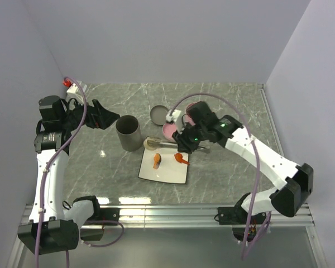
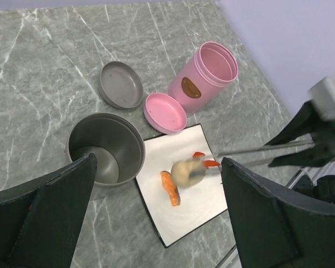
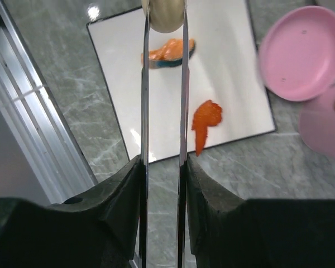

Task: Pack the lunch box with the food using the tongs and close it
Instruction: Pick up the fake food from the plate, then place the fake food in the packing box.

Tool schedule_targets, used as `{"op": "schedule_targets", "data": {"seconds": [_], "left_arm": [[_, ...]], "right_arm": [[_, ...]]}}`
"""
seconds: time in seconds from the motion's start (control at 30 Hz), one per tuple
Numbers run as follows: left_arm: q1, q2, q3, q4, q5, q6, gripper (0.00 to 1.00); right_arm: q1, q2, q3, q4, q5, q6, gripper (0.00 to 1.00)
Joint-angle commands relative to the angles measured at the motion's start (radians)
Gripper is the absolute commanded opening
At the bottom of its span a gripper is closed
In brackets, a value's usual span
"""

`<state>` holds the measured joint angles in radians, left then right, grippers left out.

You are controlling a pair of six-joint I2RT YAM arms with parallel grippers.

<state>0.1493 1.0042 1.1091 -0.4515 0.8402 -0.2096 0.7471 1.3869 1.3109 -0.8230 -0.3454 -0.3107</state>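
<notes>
Inspection ran outward from the bases. Nearest, we found a white square plate carrying a flat orange slice and a small orange-red piece. Over its far edge the right gripper was clamped on long slim silver metal tongs. Their axis ran leftward and their tips pinched a round tan ball. We judged the open grey metal cylinder, just beyond and left of the ball, the likely target, with nothing between. The left gripper hung beside it, jaws wide apart. Farther back sat a round grey lid, a round pink lid and a tall pink tub.

The right end effector grips the tongs, which pinch a tan ball by the plate.
</notes>
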Motion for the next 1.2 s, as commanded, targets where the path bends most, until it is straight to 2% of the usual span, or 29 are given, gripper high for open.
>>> {"op": "schedule_targets", "data": {"seconds": [0.0, 0.27, 0.53, 1.07, 1.17], "left_arm": [[0.013, -0.01, -0.006, 0.08, 0.0, -0.06, 0.99], [0.015, -0.007, -0.003, 0.079, -0.03, -0.054, 0.99], [0.016, -0.015, -0.012, 0.083, -0.036, -0.053, 0.99], [0.016, -0.042, -0.026, 0.066, -0.055, -0.024, 0.99], [0.016, -0.036, -0.017, 0.056, -0.053, -0.02, 0.99]], "right_arm": [[-0.098, -0.093, 0.07, -0.019, -0.059, 0.028, 0.3], [-0.359, -0.19, 0.149, -0.091, -0.133, 0.019, 0.32], [-0.574, -0.146, 0.195, -0.123, -0.067, 0.013, 0.32], [-0.629, -0.039, 0.174, -0.087, -0.029, 0.004, 0.37], [-0.629, -0.02, 0.2, -0.114, -0.029, -0.013, 0.43]]}}
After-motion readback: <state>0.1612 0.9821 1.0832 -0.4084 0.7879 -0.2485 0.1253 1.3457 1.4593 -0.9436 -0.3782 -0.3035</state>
